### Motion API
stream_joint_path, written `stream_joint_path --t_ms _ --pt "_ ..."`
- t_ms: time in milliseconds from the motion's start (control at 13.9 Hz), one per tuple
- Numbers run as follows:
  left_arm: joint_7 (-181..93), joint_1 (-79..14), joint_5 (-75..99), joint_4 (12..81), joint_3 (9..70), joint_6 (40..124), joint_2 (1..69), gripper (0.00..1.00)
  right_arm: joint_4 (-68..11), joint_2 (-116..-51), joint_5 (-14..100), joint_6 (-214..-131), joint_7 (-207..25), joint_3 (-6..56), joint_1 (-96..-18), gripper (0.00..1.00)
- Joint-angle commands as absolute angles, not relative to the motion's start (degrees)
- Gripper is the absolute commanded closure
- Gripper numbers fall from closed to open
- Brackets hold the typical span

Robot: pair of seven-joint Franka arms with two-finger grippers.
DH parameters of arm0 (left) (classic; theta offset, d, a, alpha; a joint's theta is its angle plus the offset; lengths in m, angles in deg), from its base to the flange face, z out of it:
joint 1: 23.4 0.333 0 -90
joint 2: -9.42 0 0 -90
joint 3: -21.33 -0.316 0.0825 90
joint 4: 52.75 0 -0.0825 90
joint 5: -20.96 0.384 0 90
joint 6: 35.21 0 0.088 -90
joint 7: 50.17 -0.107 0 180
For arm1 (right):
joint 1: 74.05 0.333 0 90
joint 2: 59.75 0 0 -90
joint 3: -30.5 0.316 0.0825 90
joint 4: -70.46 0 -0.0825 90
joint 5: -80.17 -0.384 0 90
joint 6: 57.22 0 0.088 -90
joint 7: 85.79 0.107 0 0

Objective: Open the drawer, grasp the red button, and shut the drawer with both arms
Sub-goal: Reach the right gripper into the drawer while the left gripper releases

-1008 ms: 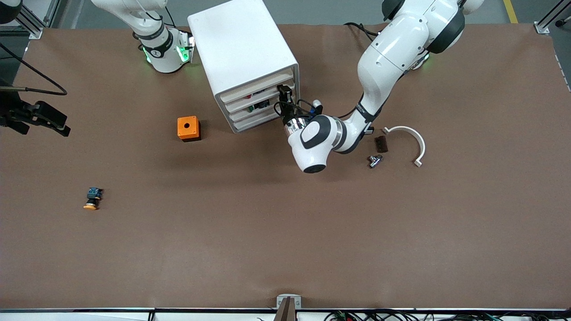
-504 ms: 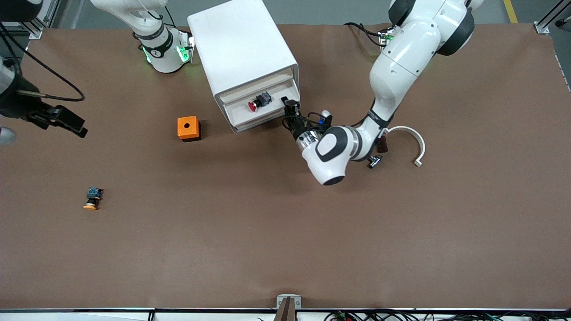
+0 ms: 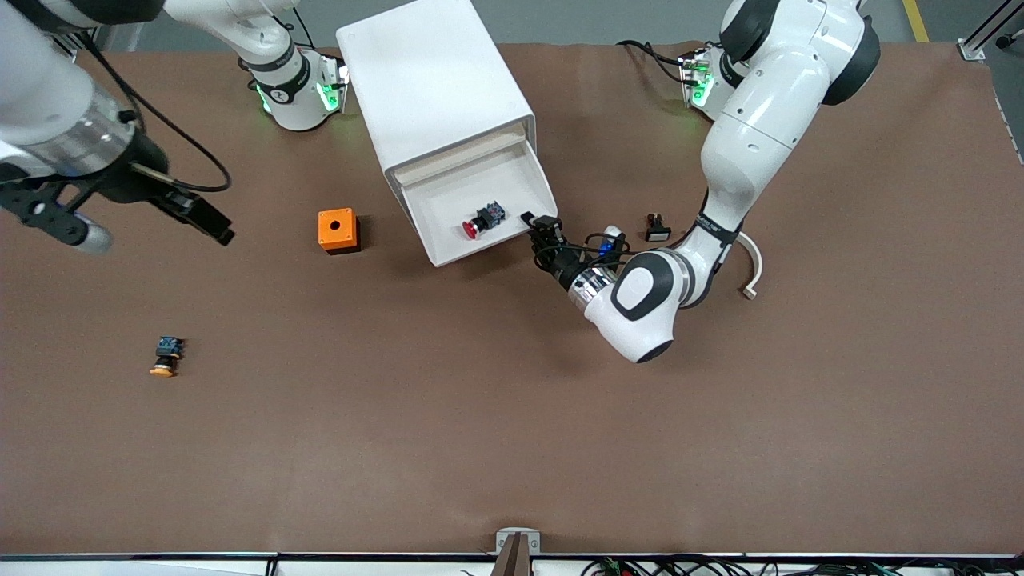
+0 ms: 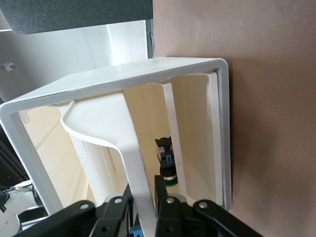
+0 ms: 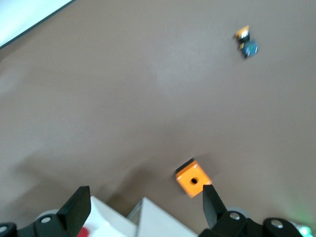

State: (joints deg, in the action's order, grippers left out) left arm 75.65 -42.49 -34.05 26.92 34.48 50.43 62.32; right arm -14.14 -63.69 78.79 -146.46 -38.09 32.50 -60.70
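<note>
Your drawer [image 3: 488,210] stands pulled out of the cabinet [image 3: 432,88], with the red button [image 3: 483,221] lying inside it. The left pincer [image 3: 542,229] is clenched on the drawer's front lip at the corner toward the left arm's end of the table [image 3: 512,416]. The right pincer [image 5: 143,203] hangs released above the table, over the orange box [image 3: 338,230].

white drawer [image 3: 512,180] pulled open, red button [image 3: 482,222] inside
</note>
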Motion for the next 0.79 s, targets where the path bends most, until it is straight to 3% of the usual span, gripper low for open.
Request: stream_joint_path --t_ms 0,144,720 --pt "75.2 -42.4 -35.1 26.9 34.6 51.4 62.3 0.71 -15.0 -63.8 76.1 -147.0 -26.9 32.1 -56.8 0.00" --pt "75.2 -42.4 -35.1 26.8 34.6 51.5 62.2 0.03 -15.0 -64.4 75.1 -148.5 -19.0 32.1 -53.7 0.00" --pt "55.4 -38.3 -31.2 21.6 34.3 51.4 61.2 0.00 -15.1 -69.9 81.4 -153.2 0.8 31.9 -40.2 0.00"
